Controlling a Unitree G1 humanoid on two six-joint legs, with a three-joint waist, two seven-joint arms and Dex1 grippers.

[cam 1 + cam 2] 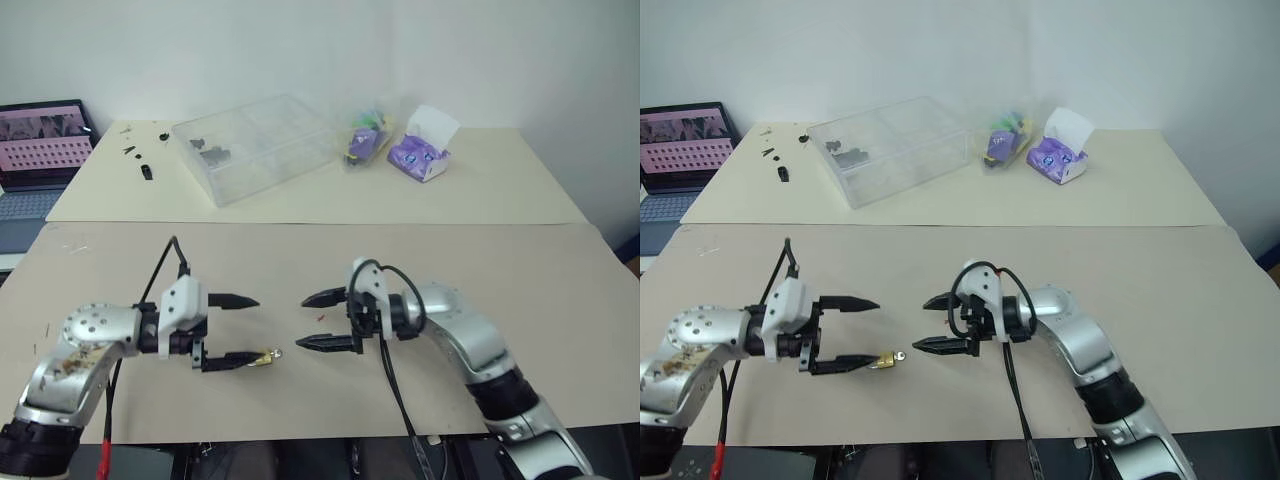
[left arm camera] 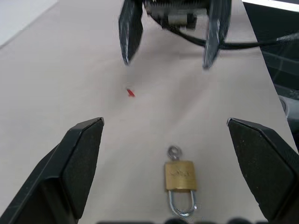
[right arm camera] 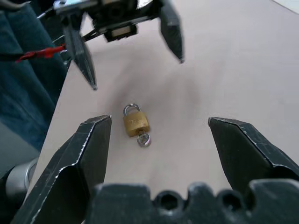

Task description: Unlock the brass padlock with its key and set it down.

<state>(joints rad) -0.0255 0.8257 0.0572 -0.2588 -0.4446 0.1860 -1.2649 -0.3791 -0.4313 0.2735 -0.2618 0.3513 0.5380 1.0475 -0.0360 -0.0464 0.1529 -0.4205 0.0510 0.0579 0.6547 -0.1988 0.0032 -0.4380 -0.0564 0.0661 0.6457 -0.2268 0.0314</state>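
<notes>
The brass padlock lies flat on the tan table, its silver shackle pointing at my left gripper. The key sticks out of the body's other end, toward my right gripper. My left gripper is open, and the padlock lies just off the tip of its near finger, touching neither finger. My right gripper faces it from the right, also open and empty, a short way from the key. I cannot tell whether the shackle is latched.
A tiny red speck lies on the table between the grippers. On the far table stand a clear plastic box, a small bag, purple packets and small black parts. A laptop sits far left.
</notes>
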